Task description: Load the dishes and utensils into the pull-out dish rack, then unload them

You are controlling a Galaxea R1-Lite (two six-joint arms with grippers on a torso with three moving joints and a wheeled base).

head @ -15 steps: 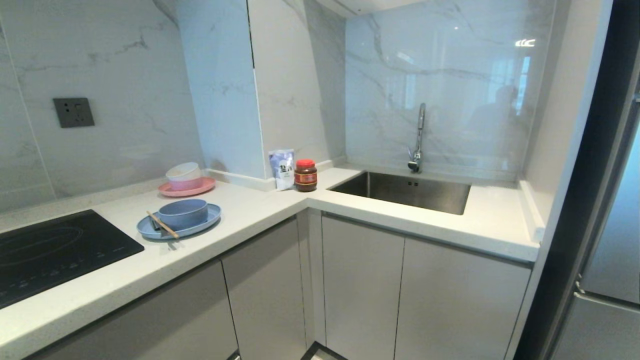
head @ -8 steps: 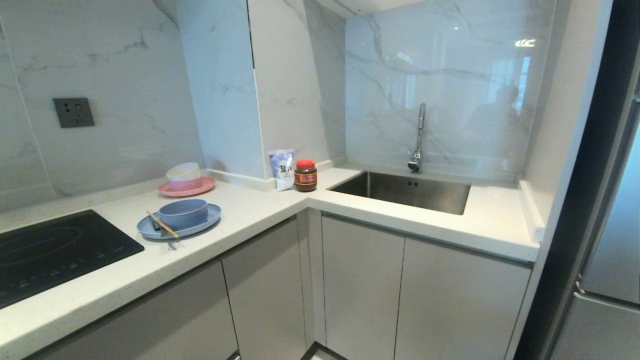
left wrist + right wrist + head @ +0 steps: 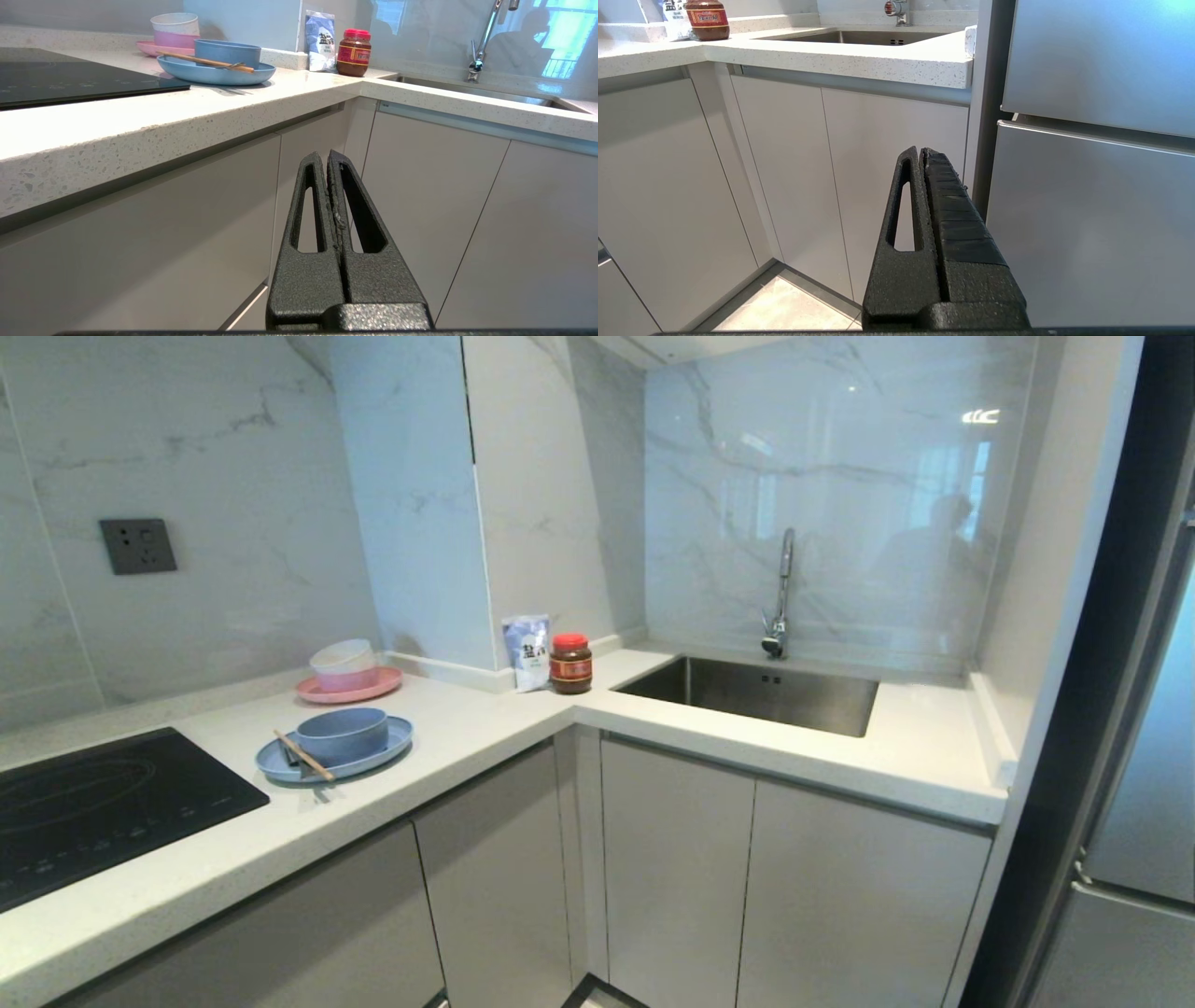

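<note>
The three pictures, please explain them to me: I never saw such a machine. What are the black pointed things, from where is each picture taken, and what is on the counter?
This is a robot with two arms in a kitchen. The wide picture comes from a camera on its head; neither arm shows there. The other two come from cameras on its wrists. The black pointed things are its grippers: the left gripper and the right gripper, both shut and holding nothing, low in front of the closed cabinet doors.

On the counter lies a light-blue plate with a light-blue bowl, wooden chopsticks and a fork on it. Behind it a white-and-pink bowl sits on a pink plate. Near the corner stand a packet and a red-lidded jar, beside the sink.
</note>
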